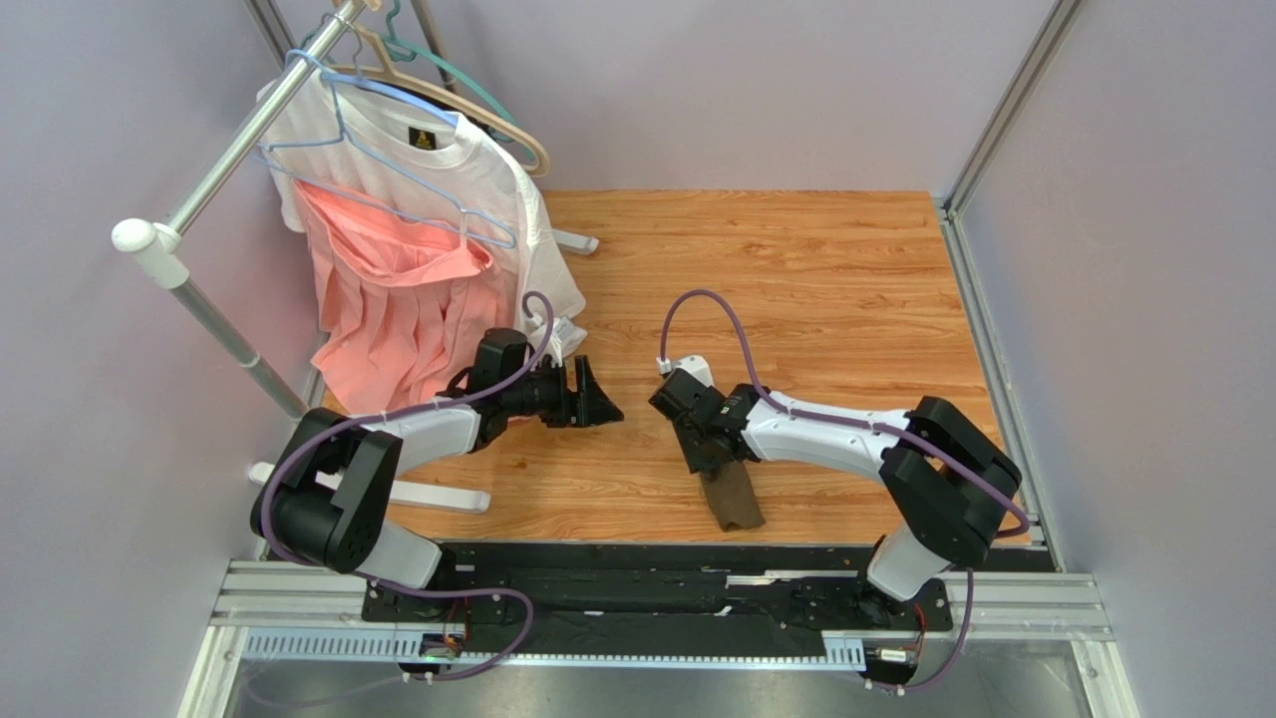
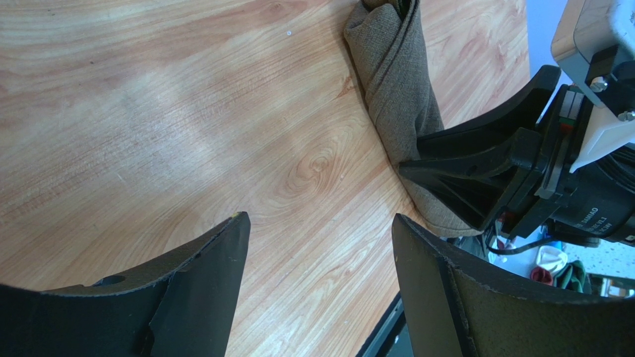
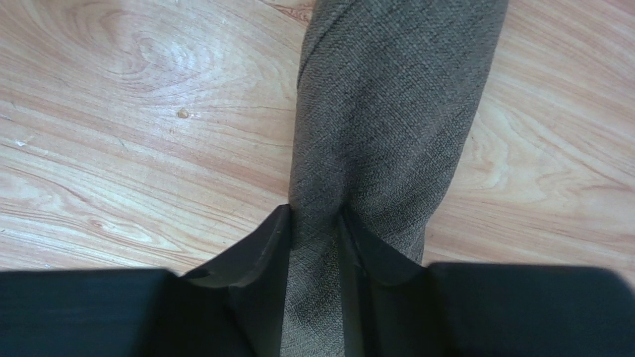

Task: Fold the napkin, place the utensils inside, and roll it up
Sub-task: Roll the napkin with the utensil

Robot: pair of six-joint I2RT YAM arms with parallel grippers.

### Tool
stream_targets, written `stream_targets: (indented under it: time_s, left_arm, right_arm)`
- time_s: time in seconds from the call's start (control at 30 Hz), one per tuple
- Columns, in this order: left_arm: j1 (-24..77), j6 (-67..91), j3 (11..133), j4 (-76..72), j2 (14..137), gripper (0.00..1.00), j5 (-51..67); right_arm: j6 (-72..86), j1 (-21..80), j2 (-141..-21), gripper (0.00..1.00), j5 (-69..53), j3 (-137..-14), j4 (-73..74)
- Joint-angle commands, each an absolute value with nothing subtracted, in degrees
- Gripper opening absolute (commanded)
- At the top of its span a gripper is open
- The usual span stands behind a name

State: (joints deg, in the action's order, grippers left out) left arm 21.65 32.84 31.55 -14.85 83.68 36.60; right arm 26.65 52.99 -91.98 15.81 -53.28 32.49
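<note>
The napkin [image 1: 731, 494] is a dark olive-brown cloth rolled into a tight bundle near the table's front edge. It also shows in the left wrist view [image 2: 399, 89] and runs down the middle of the right wrist view [image 3: 387, 111]. My right gripper [image 1: 701, 449] is shut near the middle of the roll, pinching a fold of cloth between its fingers [image 3: 261, 249]. My left gripper [image 1: 607, 407] hangs open and empty over bare wood to the left of the roll, its fingers [image 2: 201, 275] spread wide. The knife and fork are hidden from view.
A clothes rack [image 1: 195, 240] stands at the left with a white T-shirt [image 1: 450, 172] and a pink garment [image 1: 397, 307] on hangers. The wooden table [image 1: 839, 284] is walled at back and right. A black rail [image 1: 674, 576] runs along the front edge.
</note>
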Motion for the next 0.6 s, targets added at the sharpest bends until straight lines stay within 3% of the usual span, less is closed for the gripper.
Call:
stream_targets:
  time_s: [0.0, 0.03, 0.13, 0.57]
  left_arm:
    - [21.27, 31.73, 31.2, -16.17, 82.62, 0.79, 37.09]
    - [21.27, 31.64, 31.11, -16.17, 82.53, 0.79, 37.09]
    - [21.27, 31.64, 31.2, -16.35, 82.7, 0.79, 37.09]
    - [21.27, 31.03, 30.59, -15.29, 80.95, 0.79, 36.65]
  right_arm:
    - [27.69, 52.91, -95.62, 0.22, 16.96, -51.15, 33.84]
    - [27.6, 52.91, -95.97, 0.13, 16.7, -51.24, 33.84]
    - [27.25, 52.91, -94.93, 0.0, 15.12, -50.98, 32.53]
    - [28.3, 51.68, -87.63, 0.0, -1.75, -51.33, 25.49]
